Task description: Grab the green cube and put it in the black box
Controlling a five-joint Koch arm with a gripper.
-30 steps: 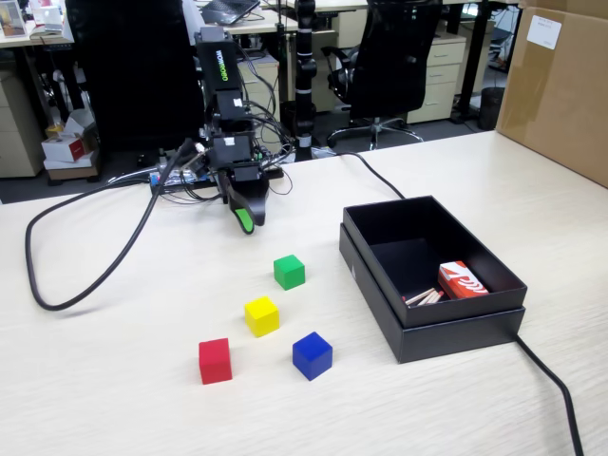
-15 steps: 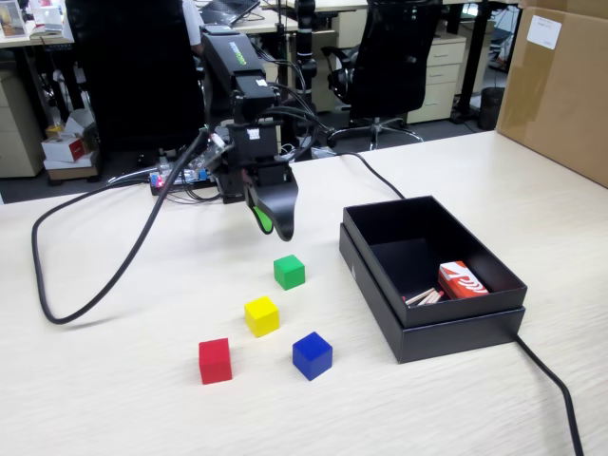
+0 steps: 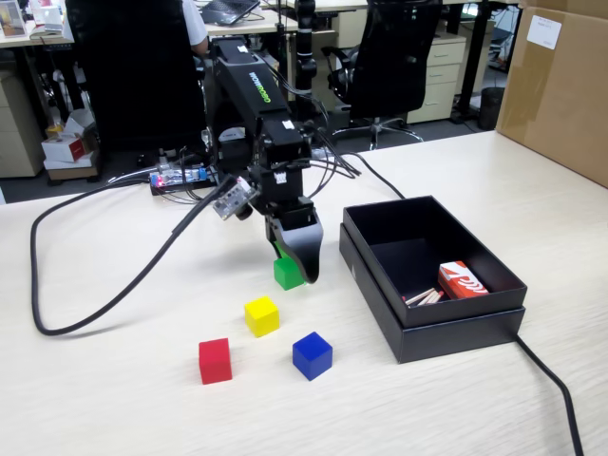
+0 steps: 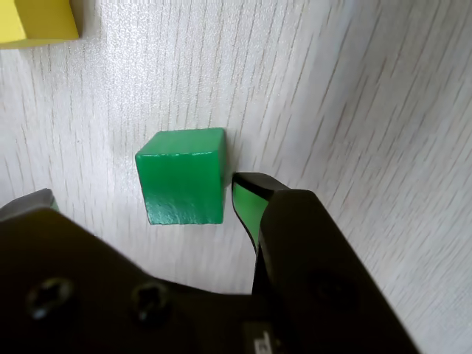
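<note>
The green cube (image 3: 288, 275) (image 4: 181, 186) sits on the pale wooden table, left of the black box (image 3: 446, 321) in the fixed view. My gripper (image 3: 293, 266) (image 4: 145, 190) hangs low over it, open, with the cube between the jaws. In the wrist view the right fingertip (image 4: 249, 193), green on its inner face, stands just beside the cube's right face. The left fingertip (image 4: 40, 200) is well clear of the cube's left face. The box is open at the top and holds a red packet (image 3: 462, 280) and some thin sticks.
A yellow cube (image 3: 261, 315) (image 4: 35, 21), a red cube (image 3: 215, 360) and a blue cube (image 3: 312, 355) lie in front of the green one. A brown carton (image 3: 560, 90) stands at the far right. Black cables (image 3: 66, 323) loop left, and another runs from the box's front right.
</note>
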